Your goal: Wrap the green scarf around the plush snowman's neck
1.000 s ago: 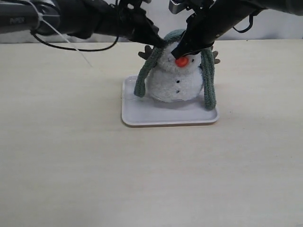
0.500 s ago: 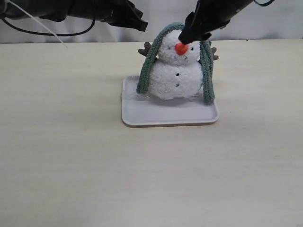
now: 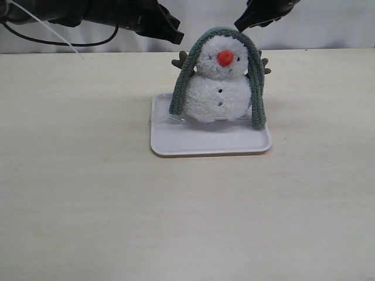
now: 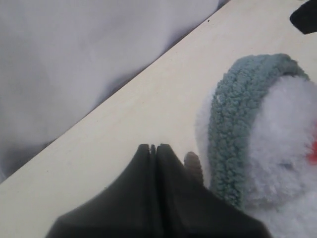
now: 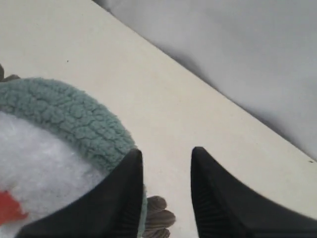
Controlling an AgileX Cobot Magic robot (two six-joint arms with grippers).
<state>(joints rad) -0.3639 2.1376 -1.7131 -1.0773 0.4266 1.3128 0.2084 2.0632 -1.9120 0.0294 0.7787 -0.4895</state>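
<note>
Upright on white tray (image 3: 205, 145) on tabletop (image 3: 176, 222): snowman (image 3: 218, 96). Draped over head (image 3: 214, 45), not at neck (image 3: 220, 75): scarf (image 3: 183, 82), both ends hanging down the sides to the tray. Up beside the head on one side: left gripper (image 3: 173, 36), jaws pressed together, empty. On the other side, just beside the scarf's top: right gripper (image 3: 239, 27), jaws parted, holding nothing.

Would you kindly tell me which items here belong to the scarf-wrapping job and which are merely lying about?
Part of the job:
- green scarf, draped over the head
- plush snowman
- left gripper, shut and empty
- right gripper, open and empty

Just there:
- white tray under the snowman
- table
- pale backdrop
</note>
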